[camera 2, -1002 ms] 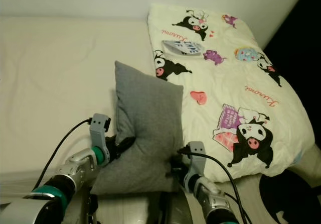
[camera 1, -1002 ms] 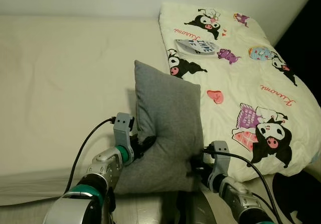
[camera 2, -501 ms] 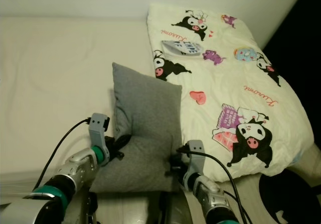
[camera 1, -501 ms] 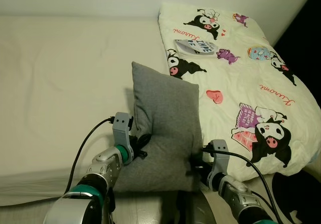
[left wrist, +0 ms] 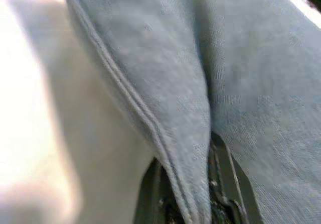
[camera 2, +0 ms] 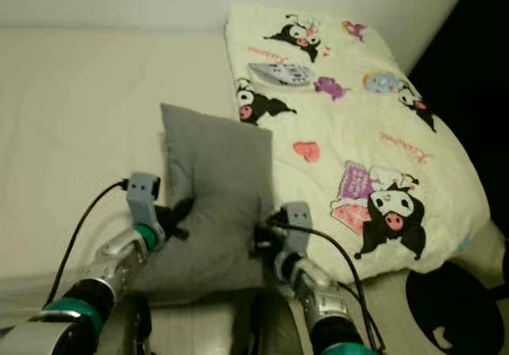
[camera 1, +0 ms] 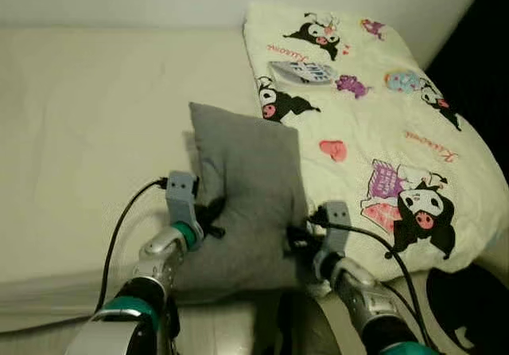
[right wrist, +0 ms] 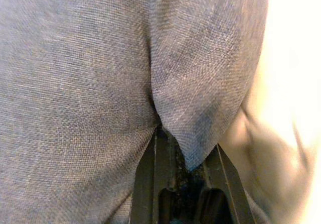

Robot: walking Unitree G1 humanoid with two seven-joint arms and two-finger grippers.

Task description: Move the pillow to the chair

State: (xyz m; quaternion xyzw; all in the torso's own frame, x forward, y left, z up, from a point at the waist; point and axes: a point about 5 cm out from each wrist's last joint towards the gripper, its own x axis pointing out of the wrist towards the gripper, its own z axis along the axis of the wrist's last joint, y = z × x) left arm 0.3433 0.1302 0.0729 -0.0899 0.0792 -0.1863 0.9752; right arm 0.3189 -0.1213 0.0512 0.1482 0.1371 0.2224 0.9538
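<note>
item: grey pillow [camera 1: 246, 188], lower centre of the frame, held up by both grippers over the front of the cream bed [camera 1: 87, 124], its right side touching the cartoon-print quilt [camera 1: 382, 124].
step in hand, as i judge it: two-sided grasp made, lift off the bed under way. no chair in frame.
left tool [camera 1: 208, 220]: fingers nearly closed, pinching a fold at the pillow's left edge; the wrist view has fabric wedged between them.
right tool [camera 1: 296, 239]: fingers nearly closed, pinching a fold at the lower right edge.
next move, my reading: keep raising both arms together, keep both pinches, turn to find the chair.
</note>
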